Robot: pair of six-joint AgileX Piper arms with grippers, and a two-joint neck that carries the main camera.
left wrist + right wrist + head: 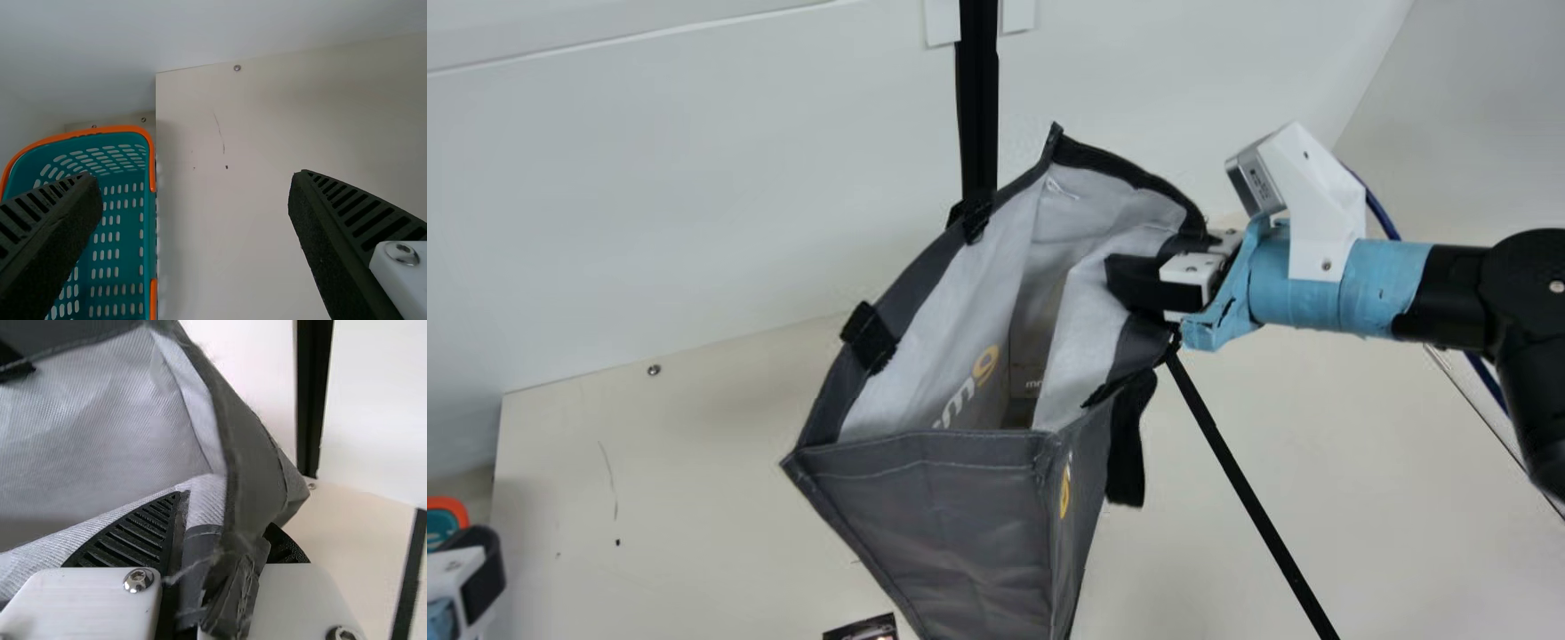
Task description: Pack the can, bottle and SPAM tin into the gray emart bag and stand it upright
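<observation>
Gray emart bag [960, 524] edge-pinched by right gripper [223, 513], presumably to hold it open for loading; left gripper [195, 177] spread, empty, likely reserved for fetching

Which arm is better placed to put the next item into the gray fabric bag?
Left, probably: the left tool is open and empty, while the right tool pinches the bag at its rim.

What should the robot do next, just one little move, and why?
I'd probably move the left gripper toward the small dark printed thing near the bag. That gripper is open and empty, while the right gripper pinches the rim and the bag's mouth gapes, so something could perhaps go in.
</observation>
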